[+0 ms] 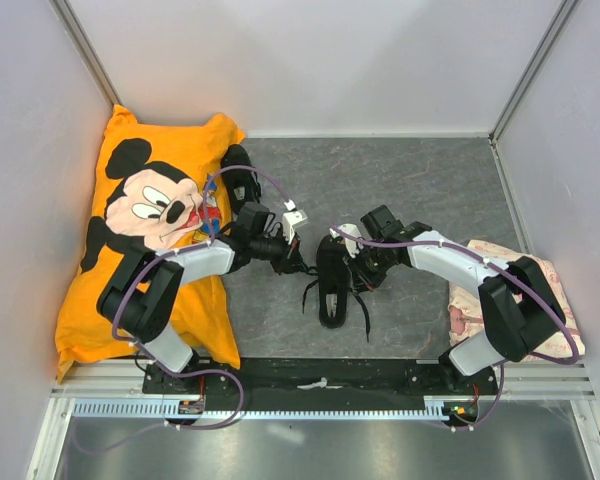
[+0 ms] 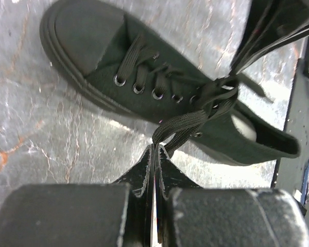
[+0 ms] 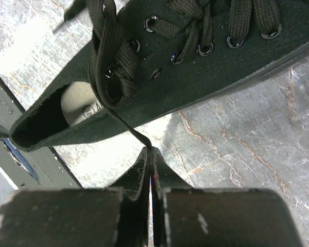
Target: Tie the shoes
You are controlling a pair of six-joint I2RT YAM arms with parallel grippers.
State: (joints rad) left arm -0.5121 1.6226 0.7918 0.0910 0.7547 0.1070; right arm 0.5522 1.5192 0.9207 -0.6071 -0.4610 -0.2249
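Shoe (image 3: 159, 77), pale insole label (image 3: 87, 110) with "38".

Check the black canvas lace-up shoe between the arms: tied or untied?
Untied. The black canvas shoe's laces show no finished bow; both shut grippers, left and right, pinch lace.

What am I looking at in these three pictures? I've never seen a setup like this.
Two robot arms are bolted at the table's near edge. One picture looks down from above; the other two come from cameras on each wrist. On the grey table lies a black shoe, a second shoe behind the left arm, an orange pillow at left and a pink cloth at right. The left pincer is shut on a flat black lace; the right pincer is shut on a loop of the lace, each on its own side of the shoe.
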